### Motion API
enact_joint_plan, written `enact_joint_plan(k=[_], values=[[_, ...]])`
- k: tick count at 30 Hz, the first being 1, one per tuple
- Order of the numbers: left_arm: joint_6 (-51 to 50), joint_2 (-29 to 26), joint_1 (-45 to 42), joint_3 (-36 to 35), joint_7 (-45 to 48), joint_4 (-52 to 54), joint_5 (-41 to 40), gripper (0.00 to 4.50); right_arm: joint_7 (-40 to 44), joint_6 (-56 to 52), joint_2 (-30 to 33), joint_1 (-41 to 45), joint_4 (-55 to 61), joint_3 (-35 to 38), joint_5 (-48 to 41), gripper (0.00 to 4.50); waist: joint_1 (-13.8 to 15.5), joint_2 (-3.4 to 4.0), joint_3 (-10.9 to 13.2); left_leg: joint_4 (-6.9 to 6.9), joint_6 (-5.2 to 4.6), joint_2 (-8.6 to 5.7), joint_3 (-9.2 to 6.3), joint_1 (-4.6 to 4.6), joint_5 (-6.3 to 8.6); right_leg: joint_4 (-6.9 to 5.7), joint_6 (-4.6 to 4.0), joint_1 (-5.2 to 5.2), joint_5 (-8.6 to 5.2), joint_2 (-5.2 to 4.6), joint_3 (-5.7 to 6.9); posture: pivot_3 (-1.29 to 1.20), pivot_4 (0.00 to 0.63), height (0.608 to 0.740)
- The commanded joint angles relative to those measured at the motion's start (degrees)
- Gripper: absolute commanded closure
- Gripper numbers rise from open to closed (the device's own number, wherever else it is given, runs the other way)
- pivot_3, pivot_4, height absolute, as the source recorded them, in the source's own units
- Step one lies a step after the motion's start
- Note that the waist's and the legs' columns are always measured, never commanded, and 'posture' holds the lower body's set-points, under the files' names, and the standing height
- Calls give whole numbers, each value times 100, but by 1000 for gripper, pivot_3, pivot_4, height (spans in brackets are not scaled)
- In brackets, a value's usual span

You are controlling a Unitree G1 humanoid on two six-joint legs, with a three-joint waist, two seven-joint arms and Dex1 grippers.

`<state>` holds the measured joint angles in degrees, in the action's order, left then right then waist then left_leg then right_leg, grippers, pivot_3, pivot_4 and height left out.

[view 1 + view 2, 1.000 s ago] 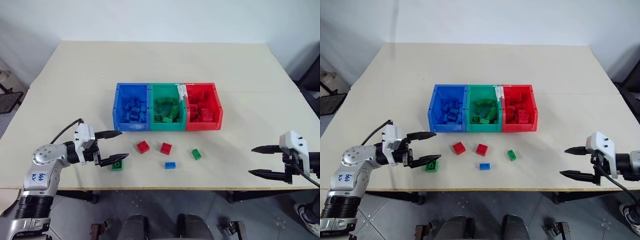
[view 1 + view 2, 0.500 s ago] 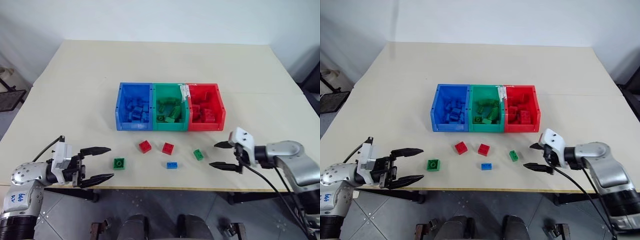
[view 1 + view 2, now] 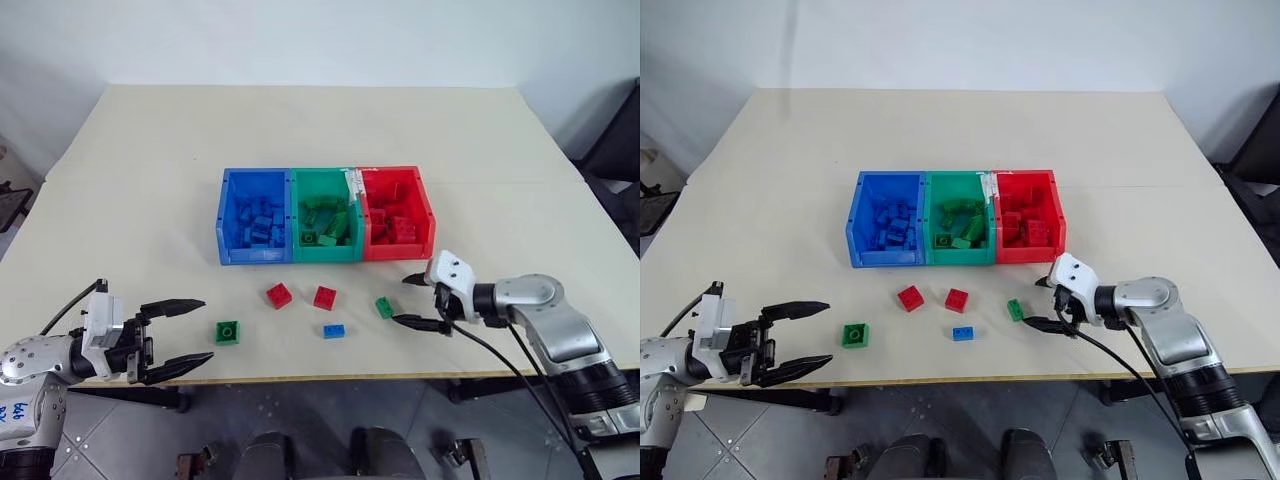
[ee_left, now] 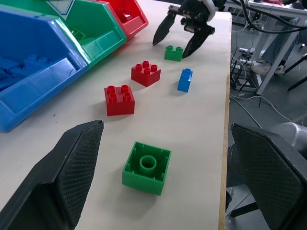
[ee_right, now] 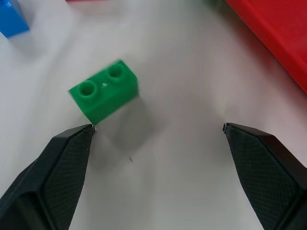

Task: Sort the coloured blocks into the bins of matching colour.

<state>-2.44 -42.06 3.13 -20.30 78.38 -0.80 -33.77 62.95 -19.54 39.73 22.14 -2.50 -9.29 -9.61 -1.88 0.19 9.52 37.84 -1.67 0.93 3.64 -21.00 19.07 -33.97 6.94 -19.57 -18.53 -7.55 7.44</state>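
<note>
Near the desk's (image 3: 520, 240) front edge, the small green block (image 3: 384, 307) lay just before the open right end effector (image 3: 413, 301). It looked light, hard and smooth; its two flat sides seemed best to pinch.

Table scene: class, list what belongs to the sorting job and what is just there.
Job: loose blocks, two red, two green, one blue; blue bin, green bin, red bin.

Just there: table; cables.
</note>
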Motion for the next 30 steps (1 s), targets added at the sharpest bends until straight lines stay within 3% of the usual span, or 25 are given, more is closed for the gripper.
enact_joint_plan(k=[1,8,12,19,25,30], values=[[45,-11,0,-65,-48,171,-78,3,141,275,-207,-151,13,-377,82,0,-1,0,0,0,0,0,0,0,0,-1,0,0,0,0,0,0,150,740],[66,17,-107,-1,-108,114,-39,3,124,648,-448,-142,-190,-347,102,0,11,3,1,-1,1,0,0,0,0,-2,-1,-2,0,0,-1,0,150,740],[84,30,-227,32,-127,32,-12,0,216,533,-507,-38,-473,-453,151,848,14,-2,-1,-1,0,-1,0,2,0,-3,-1,0,0,-1,-1,0,150,740],[104,10,-291,5,-63,-86,-31,0,276,533,-461,125,-236,-74,-164,2967,21,1,0,-1,0,-2,-2,1,0,-7,-1,-1,0,-1,-1,0,150,740],[232,84,-397,-137,-100,-287,-121,0,18,-387,-469,912,523,537,-877,2983,27,28,16,3,-2,-6,0,-12,-1,-5,-1,-10,0,-7,-2,0,150,740],[102,234,-498,-299,-813,-303,-13,0,-587,-418,-1158,2019,-289,511,-753,2983,10,23,13,2,-1,-5,-4,-8,0,-16,-1,-13,0,-5,0,0,150,740]])
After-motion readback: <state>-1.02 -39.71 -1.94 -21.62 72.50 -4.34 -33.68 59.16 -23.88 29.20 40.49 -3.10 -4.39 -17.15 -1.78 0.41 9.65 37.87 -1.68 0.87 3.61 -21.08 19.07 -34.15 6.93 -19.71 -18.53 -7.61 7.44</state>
